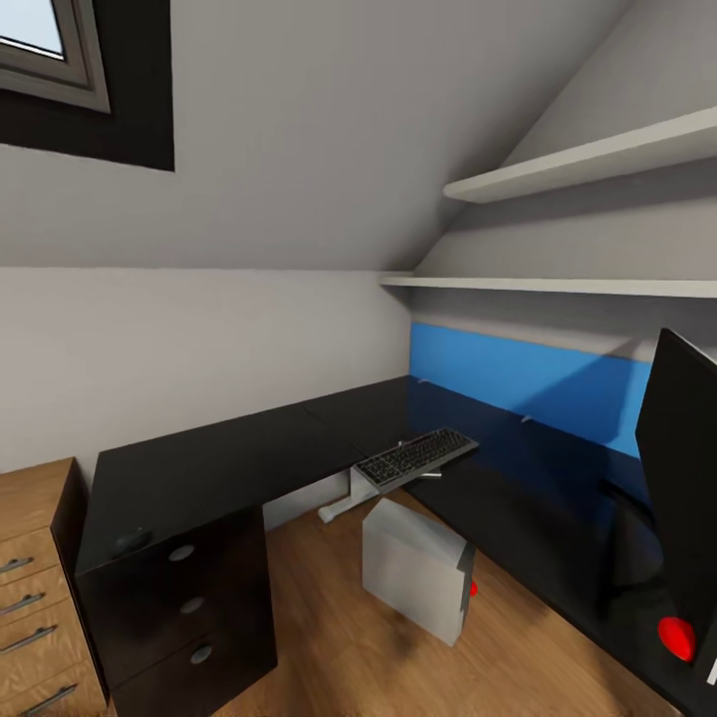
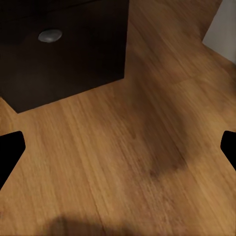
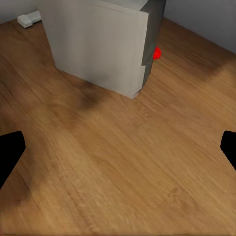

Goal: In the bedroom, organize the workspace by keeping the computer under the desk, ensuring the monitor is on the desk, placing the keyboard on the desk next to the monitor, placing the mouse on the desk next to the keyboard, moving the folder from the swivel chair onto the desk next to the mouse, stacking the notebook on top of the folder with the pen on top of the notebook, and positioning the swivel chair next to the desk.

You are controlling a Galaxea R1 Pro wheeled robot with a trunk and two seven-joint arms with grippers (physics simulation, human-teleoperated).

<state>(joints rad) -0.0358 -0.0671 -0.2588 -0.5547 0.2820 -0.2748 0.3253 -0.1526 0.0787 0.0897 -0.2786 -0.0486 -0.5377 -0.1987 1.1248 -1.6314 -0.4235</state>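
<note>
Both wrist views look down on bare wood floor (image 3: 118, 167). Left gripper (image 2: 118, 147): fingertips at opposite edges of its view, spread wide, nothing between them; a black drawer front (image 2: 64, 54) with a round knob (image 2: 50, 35) lies ahead of it. Right gripper (image 3: 118, 147): jaws likewise spread apart and empty; ahead of it stands the computer (image 3: 98, 44), a grey box upright on the floor with a red dot (image 3: 157, 53) on its darker face. From the head view, nearest at right, the monitor (image 1: 682, 478) stands on the desk (image 1: 249, 458) with its black screen seen nearly edge-on, a red object (image 1: 677, 637) at its foot. At near left a wooden drawer unit (image 1: 40, 588) sits beside the desk's black drawers, and the mouse (image 1: 130, 541) rests on the desktop corner above them. The computer sits on the floor in the desk's open angle. Farther in, the keyboard (image 1: 416, 458) lies on the desk at its inner edge, overhanging slightly. Behind it a blue panel (image 1: 518, 378) backs the desk, with two white shelves (image 1: 558, 284) above. A window (image 1: 55, 50) is at upper left.
</note>
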